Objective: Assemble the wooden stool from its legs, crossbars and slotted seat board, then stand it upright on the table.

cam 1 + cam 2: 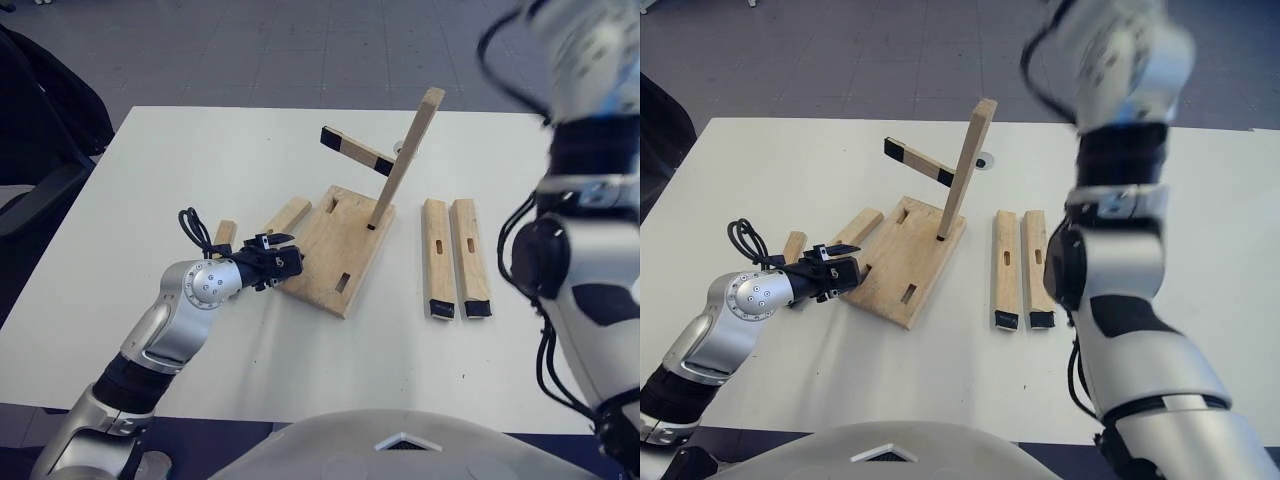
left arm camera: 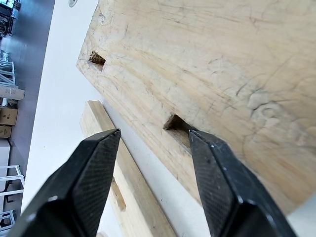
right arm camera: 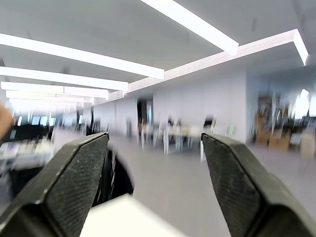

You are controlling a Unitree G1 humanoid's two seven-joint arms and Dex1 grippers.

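Observation:
The slotted seat board (image 1: pixel 335 250) lies tilted in the middle of the table, its left side beside a wooden piece (image 1: pixel 288 215). One leg (image 1: pixel 405 160) stands upright in a slot at the board's far right, and a black-tipped crossbar (image 1: pixel 355 150) sticks out of it to the left. Two more legs (image 1: pixel 435 258) (image 1: pixel 470 258) lie side by side to the right. My left gripper (image 1: pixel 285 262) is open at the board's near-left edge; the left wrist view shows its fingertips (image 2: pixel 154 134) beside an edge slot (image 2: pixel 174 123), holding nothing. My right gripper (image 3: pixel 155 138) is open, raised high and facing the room.
A short wooden piece (image 1: pixel 225 235) lies left of the board, behind my left wrist. A small dark round spot (image 1: pixel 983 161) sits on the table behind the upright leg. The white table (image 1: pixel 180 160) has bare room at the far left and along the near edge.

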